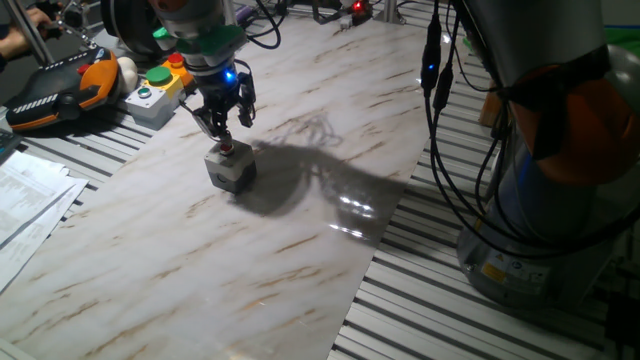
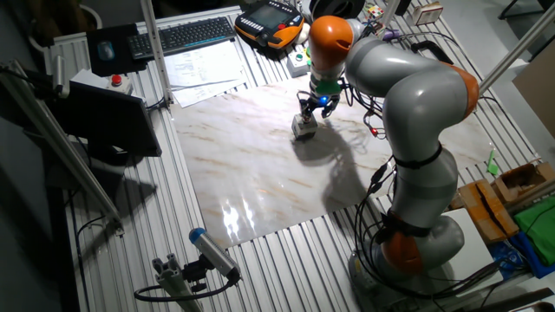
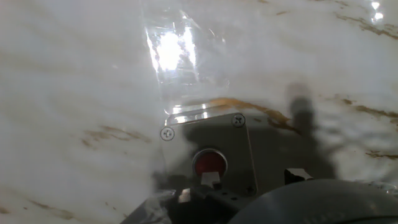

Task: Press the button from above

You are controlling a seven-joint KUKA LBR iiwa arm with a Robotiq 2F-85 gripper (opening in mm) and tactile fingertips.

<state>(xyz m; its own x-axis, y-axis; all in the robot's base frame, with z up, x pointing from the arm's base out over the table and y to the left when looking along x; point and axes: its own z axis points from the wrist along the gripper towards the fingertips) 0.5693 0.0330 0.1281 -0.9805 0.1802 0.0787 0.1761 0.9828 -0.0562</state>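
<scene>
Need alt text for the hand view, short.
Close view straight down onto the grey button box on a marbled tabletop, its round red button just ahead of the blurred gripper at the bottom edge. Two screws mark the box's far corners; glare brightens the table beyond.

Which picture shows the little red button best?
The hand view: the button is close and seen from above, round and red on its grey box. In one fixed view it is a small red dot under the hand. In the other, only the box shows.
</scene>
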